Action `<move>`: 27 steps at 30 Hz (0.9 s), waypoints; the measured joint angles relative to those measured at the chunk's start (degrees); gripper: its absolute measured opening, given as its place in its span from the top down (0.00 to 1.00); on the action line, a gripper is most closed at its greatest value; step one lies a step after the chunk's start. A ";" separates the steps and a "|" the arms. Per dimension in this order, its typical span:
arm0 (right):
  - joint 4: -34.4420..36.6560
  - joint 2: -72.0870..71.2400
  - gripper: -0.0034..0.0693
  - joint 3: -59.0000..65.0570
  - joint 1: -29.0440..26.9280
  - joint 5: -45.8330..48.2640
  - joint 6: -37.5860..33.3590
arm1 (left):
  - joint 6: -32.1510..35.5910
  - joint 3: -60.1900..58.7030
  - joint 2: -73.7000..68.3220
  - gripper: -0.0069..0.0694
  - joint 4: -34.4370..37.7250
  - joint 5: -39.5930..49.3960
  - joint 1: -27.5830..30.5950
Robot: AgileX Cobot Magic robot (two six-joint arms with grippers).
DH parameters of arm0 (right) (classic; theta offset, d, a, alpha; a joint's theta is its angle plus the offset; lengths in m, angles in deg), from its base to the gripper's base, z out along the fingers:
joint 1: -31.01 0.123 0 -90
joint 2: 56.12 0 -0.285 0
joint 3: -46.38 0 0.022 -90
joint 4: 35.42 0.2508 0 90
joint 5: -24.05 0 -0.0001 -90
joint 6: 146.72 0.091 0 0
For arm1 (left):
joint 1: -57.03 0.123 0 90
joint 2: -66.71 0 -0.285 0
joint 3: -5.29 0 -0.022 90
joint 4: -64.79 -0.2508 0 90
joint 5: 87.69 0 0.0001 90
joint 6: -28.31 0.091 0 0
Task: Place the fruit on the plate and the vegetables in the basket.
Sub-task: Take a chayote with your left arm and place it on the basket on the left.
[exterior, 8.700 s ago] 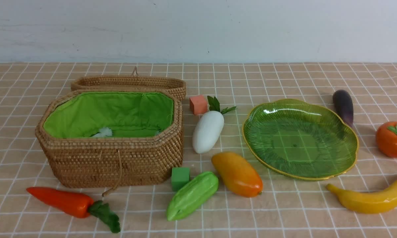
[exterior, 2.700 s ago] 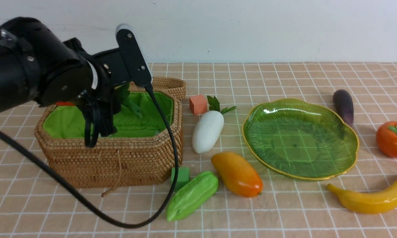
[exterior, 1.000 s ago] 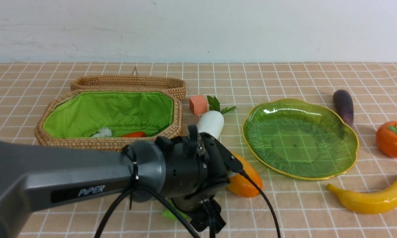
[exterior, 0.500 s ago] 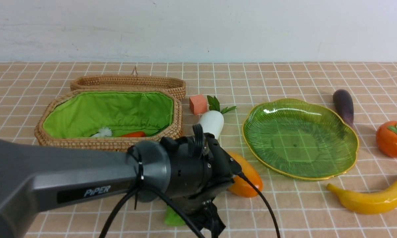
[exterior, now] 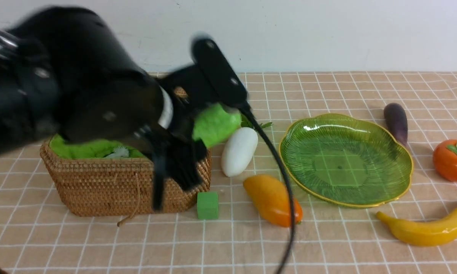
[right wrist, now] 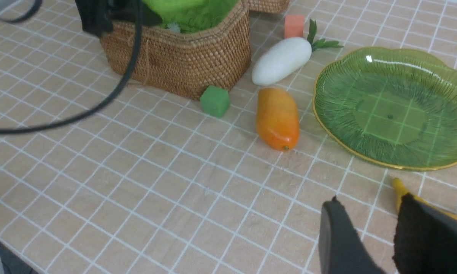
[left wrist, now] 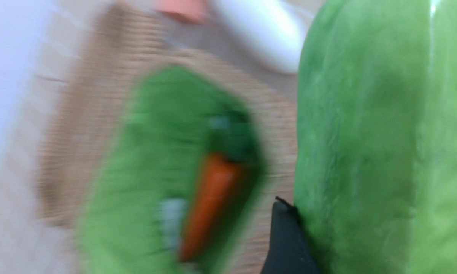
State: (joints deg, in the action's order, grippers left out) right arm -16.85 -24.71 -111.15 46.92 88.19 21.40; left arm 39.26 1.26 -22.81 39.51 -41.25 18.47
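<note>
My left gripper (exterior: 210,128) is shut on the light green cucumber (exterior: 217,122) and holds it above the right end of the open wicker basket (exterior: 110,186). In the blurred left wrist view the cucumber (left wrist: 380,144) fills the space between my fingers (left wrist: 285,243), and the carrot (left wrist: 209,213) lies in the basket on the green lining. The radish (exterior: 239,151), mango (exterior: 272,199), eggplant (exterior: 395,122), persimmon (exterior: 453,160) and banana (exterior: 430,228) lie on the table around the empty green plate (exterior: 346,160). My right gripper (right wrist: 369,201) is open and empty, high over the table beside the banana's tip (right wrist: 399,190).
A small green cube (exterior: 207,205) sits at the basket's front right corner. A small orange cube (right wrist: 294,25) sits behind the radish. The left arm's black cable (exterior: 285,198) hangs down in front of the mango. The basket lid lies open behind the basket.
The left arm has lifted the cucumber off the table in front of the basket and swung up and back; it now holds it over the basket's right end. The carrot lies in the basket.
</note>
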 joint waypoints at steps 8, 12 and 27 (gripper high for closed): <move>0.12 0.00 0.63 0.00 0.00 -0.31 0.00 | 14.79 0.00 -8.38 0.33 0.76 -6.83 16.00; 1.10 0.00 0.63 0.00 0.00 -0.43 0.00 | 13.50 -0.05 -12.61 0.33 -0.13 -9.94 18.99; 1.31 0.00 0.63 0.00 0.06 -0.68 0.00 | -11.86 -0.05 -8.38 0.20 7.57 -2.87 18.36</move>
State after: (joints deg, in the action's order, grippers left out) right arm -15.55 -24.71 -111.15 46.98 87.51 21.40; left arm 27.40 1.21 -31.19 47.09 -44.11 36.83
